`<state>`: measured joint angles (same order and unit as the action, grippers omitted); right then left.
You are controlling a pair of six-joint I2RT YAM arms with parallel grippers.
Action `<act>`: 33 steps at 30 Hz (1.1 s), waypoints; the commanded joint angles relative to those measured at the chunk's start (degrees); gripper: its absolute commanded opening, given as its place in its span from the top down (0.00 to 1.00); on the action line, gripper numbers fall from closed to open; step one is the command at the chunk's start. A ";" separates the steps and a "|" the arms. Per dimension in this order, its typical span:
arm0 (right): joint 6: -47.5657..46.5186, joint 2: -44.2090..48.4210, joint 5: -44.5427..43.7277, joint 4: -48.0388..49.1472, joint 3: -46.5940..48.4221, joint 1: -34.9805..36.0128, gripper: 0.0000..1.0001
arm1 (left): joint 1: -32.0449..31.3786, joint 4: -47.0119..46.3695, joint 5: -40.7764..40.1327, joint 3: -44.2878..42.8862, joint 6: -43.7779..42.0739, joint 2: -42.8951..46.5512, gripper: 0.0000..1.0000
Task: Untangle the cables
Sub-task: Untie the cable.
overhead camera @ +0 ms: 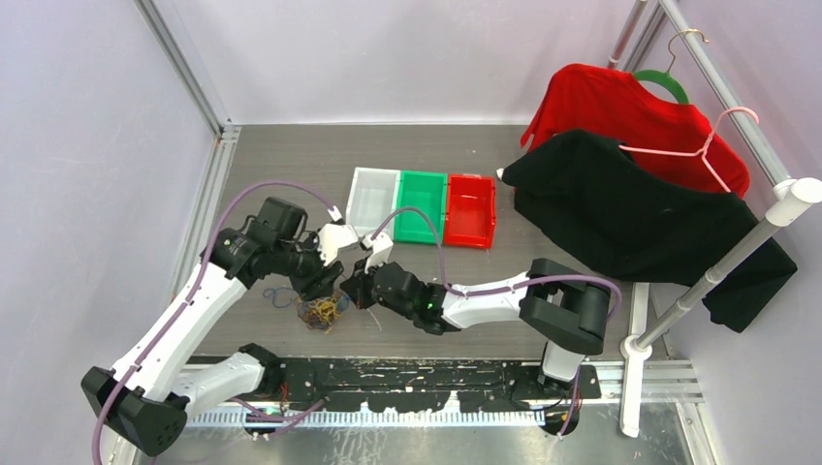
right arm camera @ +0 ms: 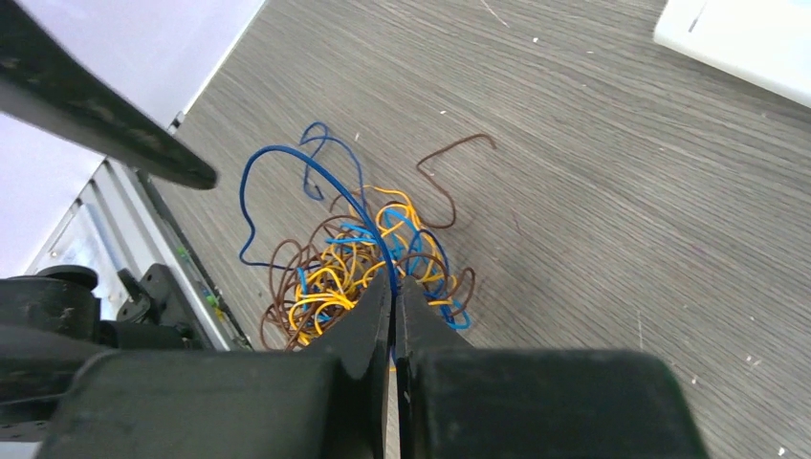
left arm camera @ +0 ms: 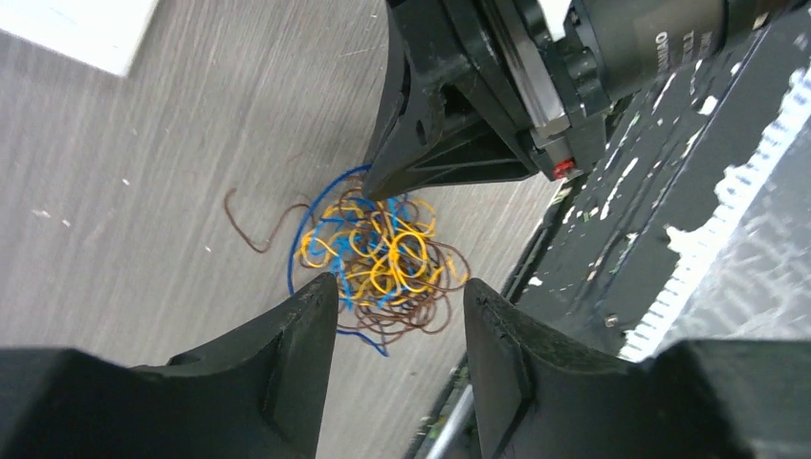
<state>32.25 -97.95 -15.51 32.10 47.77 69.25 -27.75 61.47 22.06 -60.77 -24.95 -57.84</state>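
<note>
A tangled heap of thin cables (overhead camera: 320,310) in blue, yellow and brown lies on the grey table near the front edge. It shows in the left wrist view (left arm camera: 383,258) and the right wrist view (right arm camera: 359,263). My right gripper (right arm camera: 393,284) is shut on a blue cable (right arm camera: 316,172) that arches up out of the heap; in the top view it (overhead camera: 351,291) sits just right of the heap. My left gripper (left arm camera: 400,296) is open and empty, held above the heap; in the top view it (overhead camera: 328,283) is just above the heap.
Three small bins stand behind the arms: white (overhead camera: 373,194), green (overhead camera: 420,207) and red (overhead camera: 470,210). A black shirt (overhead camera: 630,213) and a red shirt (overhead camera: 630,111) hang on a rack at the right. The black base rail (overhead camera: 417,378) runs along the near edge.
</note>
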 commanded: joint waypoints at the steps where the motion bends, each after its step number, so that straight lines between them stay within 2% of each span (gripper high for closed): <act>1: 0.11 2.95 3.55 4.69 0.37 -0.23 0.99 | 0.32 -2.88 2.82 -0.32 -11.69 -0.29 0.48; 9: -0.61 3.32 7.05 6.54 0.12 -0.24 0.99 | 2.89 2.25 8.13 -3.18 -28.43 -3.91 0.44; 12: -0.25 4.16 7.01 7.99 -0.66 -0.24 0.99 | 4.92 7.38 9.42 -4.45 -35.39 -6.95 0.44; 16: -0.08 5.02 7.07 8.49 -1.12 -0.26 0.99 | 6.12 13.16 11.25 -7.30 -38.07 -11.47 0.48; 23: 0.18 6.05 6.88 10.61 -2.56 -0.21 0.99 | 6.30 9.51 13.04 -3.94 -37.05 -10.03 0.68; 26: 0.45 6.28 5.60 10.81 -3.01 -0.26 0.99 | 6.30 8.01 12.22 -4.48 -34.11 -9.69 0.96; 27: 0.64 6.28 5.05 11.04 -3.27 -0.26 0.98 | 6.30 6.93 11.69 -4.93 -31.97 -9.28 1.00; 29: 1.11 6.22 3.32 11.28 -3.33 -0.26 0.90 | 6.30 4.88 11.17 -6.34 -27.48 -7.86 1.00; 32: 1.02 5.71 -0.45 11.74 -2.63 -0.26 0.69 | 6.09 3.17 12.83 -10.06 -18.31 -5.69 1.00; 33: 0.86 5.41 -2.93 11.85 -2.41 -0.26 0.66 | 5.86 3.38 13.84 -11.42 -15.78 -5.15 1.00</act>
<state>33.08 -94.72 -11.22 40.23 44.36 69.25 -21.67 68.40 32.47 -65.84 -52.51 -67.11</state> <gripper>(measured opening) 0.274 0.012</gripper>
